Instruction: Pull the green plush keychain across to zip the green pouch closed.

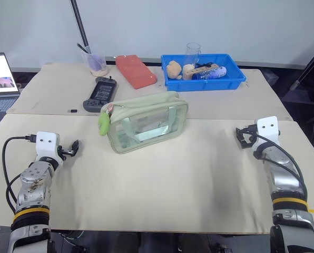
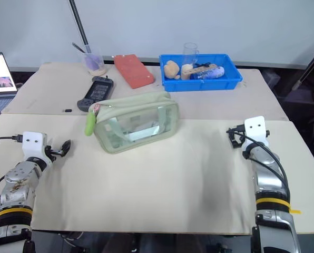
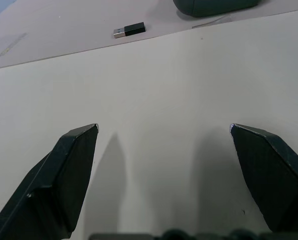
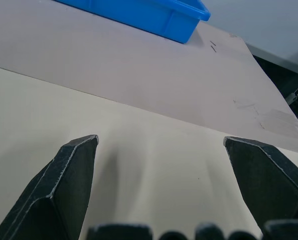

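The green pouch (image 1: pixel 147 122) stands upright in the middle of the table, pale sage fabric with clear side panels. Off its left end hangs the green plush keychain (image 1: pixel 104 122), a small lime oval beside the zipper's end. My left gripper (image 1: pixel 72 147) hovers low over the table well to the left of the pouch, open and empty, its fingers (image 3: pixel 71 165) spread wide in the left wrist view. My right gripper (image 1: pixel 243 138) is far to the right of the pouch, also open with nothing between its fingers (image 4: pixel 74 170).
Behind the pouch lie a black handheld device (image 1: pixel 100 94), an orange-red slab (image 1: pixel 136 71) and a clear cup (image 1: pixel 97 63). A blue bin (image 1: pixel 235 80) with small items stands at the back right. A laptop (image 1: pixel 0 79) is at the far left. A small USB stick (image 3: pixel 129 30) lies nearby.
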